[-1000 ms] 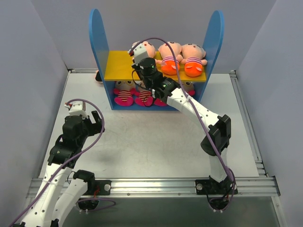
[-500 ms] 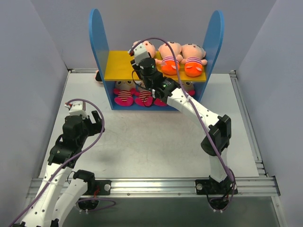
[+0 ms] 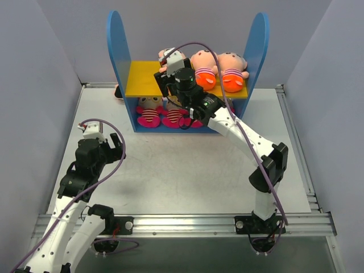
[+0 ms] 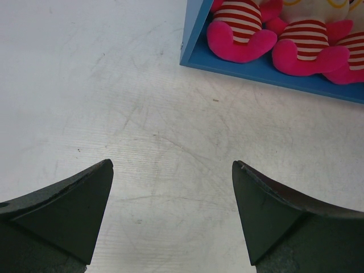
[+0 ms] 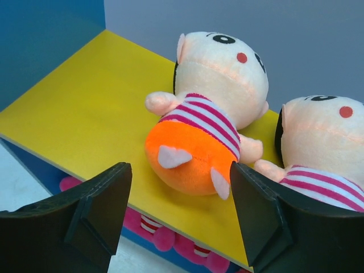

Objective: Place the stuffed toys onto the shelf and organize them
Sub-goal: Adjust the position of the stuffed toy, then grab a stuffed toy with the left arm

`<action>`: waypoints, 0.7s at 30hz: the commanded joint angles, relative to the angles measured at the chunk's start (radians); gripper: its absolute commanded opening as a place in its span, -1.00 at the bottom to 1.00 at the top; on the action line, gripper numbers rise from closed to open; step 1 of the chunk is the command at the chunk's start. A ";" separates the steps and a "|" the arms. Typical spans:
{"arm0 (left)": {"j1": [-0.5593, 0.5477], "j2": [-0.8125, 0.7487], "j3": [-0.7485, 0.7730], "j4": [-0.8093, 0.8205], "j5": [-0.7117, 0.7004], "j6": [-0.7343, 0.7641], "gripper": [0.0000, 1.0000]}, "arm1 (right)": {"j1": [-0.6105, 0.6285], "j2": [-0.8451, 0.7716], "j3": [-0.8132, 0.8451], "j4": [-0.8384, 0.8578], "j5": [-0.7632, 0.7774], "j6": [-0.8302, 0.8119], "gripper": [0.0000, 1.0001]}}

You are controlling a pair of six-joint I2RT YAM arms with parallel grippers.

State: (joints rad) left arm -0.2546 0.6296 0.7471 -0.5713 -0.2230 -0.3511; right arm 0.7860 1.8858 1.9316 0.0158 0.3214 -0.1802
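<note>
Orange-bottomed plush doll (image 5: 199,122) in pink stripes lies on the yellow shelf board (image 5: 79,114); right gripper (image 5: 181,169) hovers over that board, jaws spread, empty.

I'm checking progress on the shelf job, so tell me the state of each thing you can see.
Right gripper: open, empty, at the yellow upper board.
Peach-headed plush toy with orange bottom: lying on that board, ungripped.
Magenta striped plush toys: seated on the blue base.
Left gripper: open, empty, over the white table.
</note>
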 commanded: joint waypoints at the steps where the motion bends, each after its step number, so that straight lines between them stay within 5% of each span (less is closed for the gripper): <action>1: -0.003 0.001 0.008 0.021 0.010 0.014 0.87 | 0.002 -0.120 -0.026 0.055 -0.062 0.036 0.42; 13: 0.005 0.012 0.011 0.016 0.007 -0.002 0.88 | -0.019 -0.440 -0.304 0.133 -0.047 0.093 0.74; 21: 0.034 0.045 0.012 0.022 0.017 -0.031 0.88 | -0.031 -0.723 -0.627 0.131 0.131 0.107 0.99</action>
State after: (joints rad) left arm -0.2356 0.6624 0.7471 -0.5724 -0.2226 -0.3618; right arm 0.7643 1.2549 1.3918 0.1032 0.3450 -0.0940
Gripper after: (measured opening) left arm 0.938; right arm 0.983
